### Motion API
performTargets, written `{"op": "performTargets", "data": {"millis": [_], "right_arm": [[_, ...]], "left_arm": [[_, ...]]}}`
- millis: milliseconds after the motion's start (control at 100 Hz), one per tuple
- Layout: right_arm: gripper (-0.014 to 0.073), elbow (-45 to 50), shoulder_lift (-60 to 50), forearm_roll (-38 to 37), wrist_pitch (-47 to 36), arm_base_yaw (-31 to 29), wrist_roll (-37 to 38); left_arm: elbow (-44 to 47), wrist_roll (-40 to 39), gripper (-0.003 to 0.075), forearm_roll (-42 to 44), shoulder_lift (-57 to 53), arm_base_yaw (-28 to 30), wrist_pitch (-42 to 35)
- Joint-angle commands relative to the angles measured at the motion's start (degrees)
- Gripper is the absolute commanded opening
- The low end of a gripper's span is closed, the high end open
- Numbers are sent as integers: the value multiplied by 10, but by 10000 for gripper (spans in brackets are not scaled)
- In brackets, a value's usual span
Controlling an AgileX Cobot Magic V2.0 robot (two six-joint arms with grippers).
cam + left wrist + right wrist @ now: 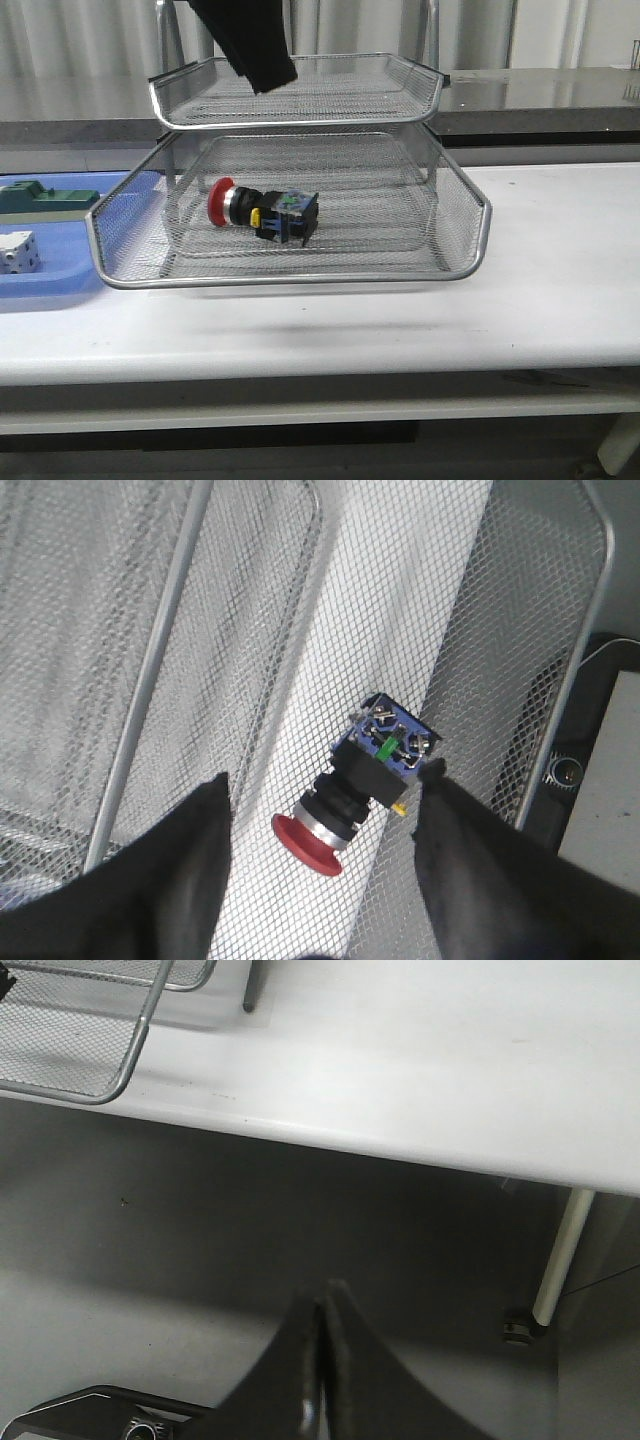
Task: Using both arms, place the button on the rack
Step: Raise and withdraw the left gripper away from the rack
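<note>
The button (262, 212) lies on its side in the pulled-out bottom tray of the wire-mesh rack (300, 281), with its red head pointing left. High above it, my left gripper (268, 75) hangs in front of the top tray. In the left wrist view this gripper (330, 780) is open and holds nothing. The button (372, 776) shows on the mesh below, between the two black fingers and apart from both. My right gripper (322, 1290) is shut and empty. It is off the table's front edge, over the floor, and does not show in the front view.
A flat blue tray (60, 282) left of the rack holds a white dice-like block (18, 252) and a green block (48, 196). The right wrist view shows a corner of the rack (105, 1095), the table edge (400, 1148) and a table leg (560, 1260).
</note>
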Motion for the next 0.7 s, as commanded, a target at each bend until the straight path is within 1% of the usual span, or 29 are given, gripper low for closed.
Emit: {"op": "performTargets", "data": {"millis": [0, 110, 290, 360, 510, 690], "right_arm": [[-71, -18, 3, 2, -33, 0, 2], [-71, -18, 3, 2, -33, 0, 2], [-71, -18, 3, 2, -33, 0, 2], [-71, -18, 3, 2, -33, 0, 2], [-71, -18, 3, 2, -33, 0, 2], [-71, -18, 3, 2, -33, 0, 2]], "left_arm": [[-18, -12, 399, -12, -53, -3, 15], [-17, -32, 391, -12, -80, -3, 15], [-15, -68, 312, -11, -112, -3, 15], [-14, -83, 293, -11, -123, -3, 15], [-9, -104, 293, -6, -144, -3, 15], [28, -113, 292, -1, -169, -3, 12]]}}
